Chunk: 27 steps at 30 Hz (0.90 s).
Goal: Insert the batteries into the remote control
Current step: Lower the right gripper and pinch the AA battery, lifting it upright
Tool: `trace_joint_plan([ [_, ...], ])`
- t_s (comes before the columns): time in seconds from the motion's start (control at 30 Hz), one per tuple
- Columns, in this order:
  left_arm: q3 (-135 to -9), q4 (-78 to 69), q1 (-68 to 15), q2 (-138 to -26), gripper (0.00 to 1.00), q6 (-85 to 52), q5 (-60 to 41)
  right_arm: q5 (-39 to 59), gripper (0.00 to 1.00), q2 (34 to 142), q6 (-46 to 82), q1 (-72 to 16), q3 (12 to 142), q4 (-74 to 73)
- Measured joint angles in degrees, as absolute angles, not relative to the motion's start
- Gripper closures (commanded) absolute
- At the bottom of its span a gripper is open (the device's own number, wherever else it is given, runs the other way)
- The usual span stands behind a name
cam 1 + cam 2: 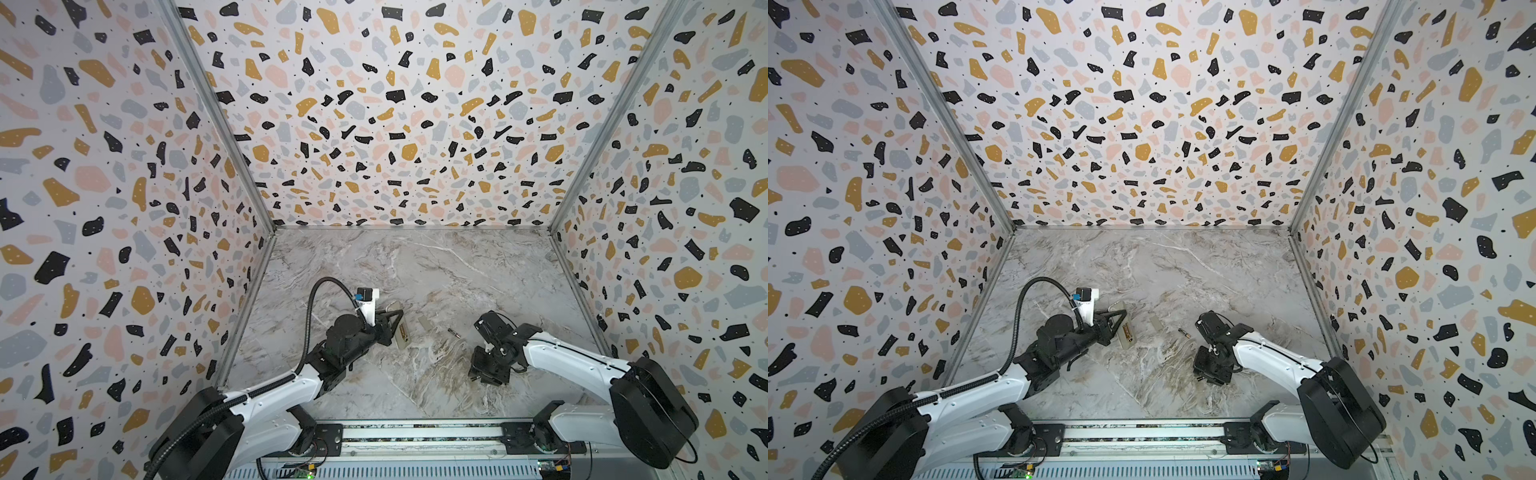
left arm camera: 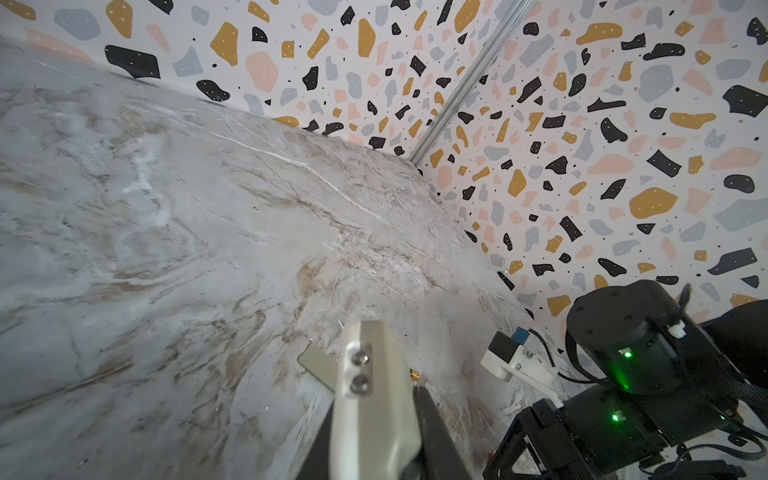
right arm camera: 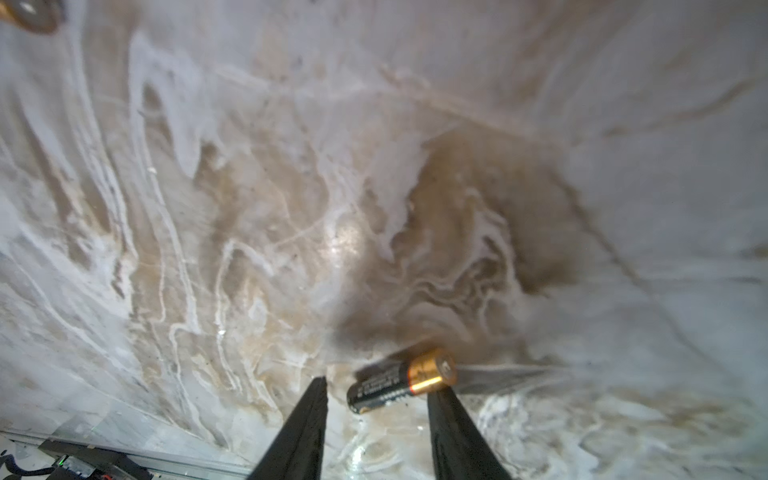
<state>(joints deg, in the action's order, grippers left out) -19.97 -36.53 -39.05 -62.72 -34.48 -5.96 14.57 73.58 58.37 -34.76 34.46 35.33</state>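
Tabletop [image 1: 415, 266] of grey marble carries every loose item in its near half; directions are read on a top view, 12 o'clock toward the back wall.

Left gripper [image 1: 395, 326] is raised, just 9 o'clock of the table's centre, clenched on the remote control [image 1: 403, 338]; the handset runs roughly 12 to 6 o'clock across the jaws, with a pale face and a brownish patch turned upward; in the left wrist view its pale end sits beside a black finger [image 2: 434, 432]; it is clear of the surface.

Right gripper [image 3: 376, 386] points downward at 4 o'clock of the centre, jaws parted and grasping nothing; its fingers [image 3: 307, 424] straddle the first battery [image 3: 399, 380].

Cover plate [image 1: 424, 322], small, flat and pale grey, lies at 2 o'clock of the remote control, near it but apart.

The first battery lies on its side on the marble between the two fingers; its gold end is at or touching one fingertip, its dark end clear of the other by a visible gap; the gripper hides it in both top views.

Second battery [image 1: 453, 332] lies loose at 4 o'clock of the cover plate, between plate and right arm, touched by neither gripper.
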Motion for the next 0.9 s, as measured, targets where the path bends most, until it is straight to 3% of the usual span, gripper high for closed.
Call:
trace_joint_plan([
  [0.37,-19.38,-37.01,-39.05,-62.72,1.00,-34.52,-5.98,13.41,0.85,74.72,53.23,-34.70,34.54,35.92],
  [0.9,-19.11,-41.52,-39.05,-66.37,1.00,-36.21,-10.13,5.04,0.90,77.78,41.85,-41.67,38.41,39.64],
])
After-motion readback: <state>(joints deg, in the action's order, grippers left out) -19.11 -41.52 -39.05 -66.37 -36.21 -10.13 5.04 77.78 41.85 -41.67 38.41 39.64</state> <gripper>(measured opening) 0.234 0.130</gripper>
